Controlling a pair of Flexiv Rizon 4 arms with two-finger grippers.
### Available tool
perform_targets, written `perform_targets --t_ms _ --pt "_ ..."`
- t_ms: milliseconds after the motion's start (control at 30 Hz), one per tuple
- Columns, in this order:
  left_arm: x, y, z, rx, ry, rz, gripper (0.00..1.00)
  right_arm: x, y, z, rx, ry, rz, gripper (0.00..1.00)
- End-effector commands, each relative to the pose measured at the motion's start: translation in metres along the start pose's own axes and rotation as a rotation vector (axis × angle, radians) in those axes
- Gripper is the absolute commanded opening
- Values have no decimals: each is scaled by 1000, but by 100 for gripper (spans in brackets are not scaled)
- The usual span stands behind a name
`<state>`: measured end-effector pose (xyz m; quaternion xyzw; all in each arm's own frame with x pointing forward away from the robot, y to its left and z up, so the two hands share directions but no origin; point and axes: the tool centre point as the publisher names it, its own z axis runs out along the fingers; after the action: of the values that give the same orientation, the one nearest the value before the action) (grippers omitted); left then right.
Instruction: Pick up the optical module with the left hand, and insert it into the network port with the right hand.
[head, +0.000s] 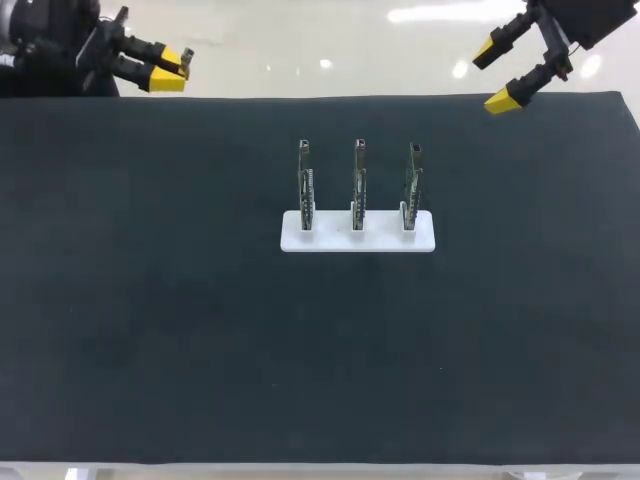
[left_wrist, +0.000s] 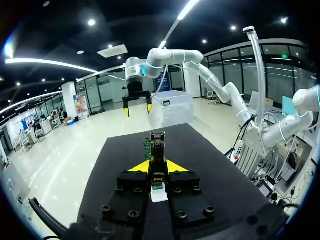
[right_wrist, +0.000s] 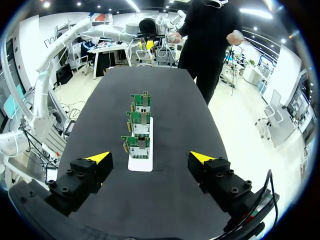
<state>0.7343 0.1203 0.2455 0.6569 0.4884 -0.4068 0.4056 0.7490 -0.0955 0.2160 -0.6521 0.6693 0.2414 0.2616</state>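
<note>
Your bench (head: 150, 330) carries one fixture, a white holder (head: 358, 240) set a little far of centre. Three boards (head: 358, 185) stand upright in it in a left-to-right row, apart from one another. Your right gripper (head: 497, 74) hangs at the far right corner, about over the far edge, its jaws spread wide with nothing in them. Your left gripper (head: 170, 66) sits past the far left corner, clenched on the optical module (left_wrist: 158, 150). In the left wrist view the module stands up between the yellow tips, right in front of the boards. The step in hand, as I read it, is the handover. Bring the two grippers together in the air above the bench and have the right one take the module on the length that sticks out beyond the left's tips. Grip it square to its long sides so it does not twist. Let go with the left only once both right fingers are on it. The network port is too small to make out here, so choose your board before you close in, and approach along the port's own axis. For room, the bench to the left, right and near side of the holder gives wide margins. The tight places are the gaps between the boards and the far edge where both arms come in, so keep the handover away from the board tops.
</note>
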Motion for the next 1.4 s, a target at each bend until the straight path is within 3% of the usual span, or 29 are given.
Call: perform_targets --t_ms 33,200,267,367,767,1133,1400 --pt "-1 -5 1 -45 2 2 0 0 -1 0 -1 -1 -1 100" --pt "-1 -5 1 -45 2 2 0 0 -1 0 -1 -1 -1 100" --pt "-3 -5 7 -41 -78 30 0 0 -1 0 -1 -1 -1 100" --pt "-11 -1 24 -36 -150 56 0 0 -1 0 -1 -1 -1 100" --pt "-39 29 93 -79 -288 21 0 0 -1 0 -1 -1 -1 100" --pt "-50 50 151 -140 -330 -8 0 0 -1 0 -1 -1 -1 100" --pt "-52 58 173 -119 -355 -34 0 0 -1 0 -1 -1 -1 100"
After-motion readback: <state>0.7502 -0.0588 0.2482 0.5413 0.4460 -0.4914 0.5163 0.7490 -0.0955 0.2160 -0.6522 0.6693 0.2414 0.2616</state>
